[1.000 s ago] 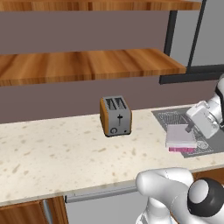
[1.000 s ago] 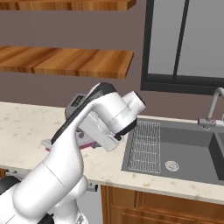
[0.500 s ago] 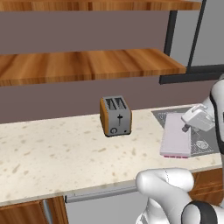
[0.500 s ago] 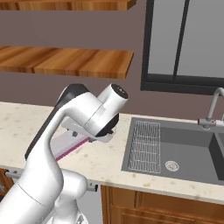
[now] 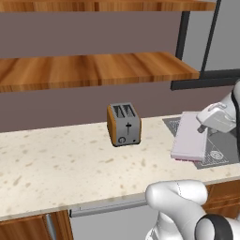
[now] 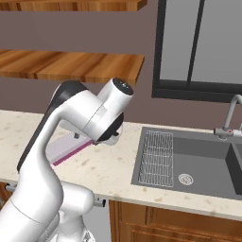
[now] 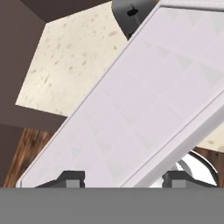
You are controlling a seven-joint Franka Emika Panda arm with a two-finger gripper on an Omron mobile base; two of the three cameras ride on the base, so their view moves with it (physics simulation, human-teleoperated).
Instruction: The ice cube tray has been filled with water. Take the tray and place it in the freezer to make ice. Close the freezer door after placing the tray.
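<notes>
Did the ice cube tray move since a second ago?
Yes. In the left base view the ice cube tray, held by the tool, has swung out lengthwise and reaches closer to the toaster, which stayed put.

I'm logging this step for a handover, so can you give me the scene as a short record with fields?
held item: ice cube tray, lifted off the counter and tilted
end effector: closed across one end of the tray, a fingertip at each side
nearby: toaster upright on the counter, apart from the tray
sink: with a wire rack in it
freezer: not in these pictures
</notes>
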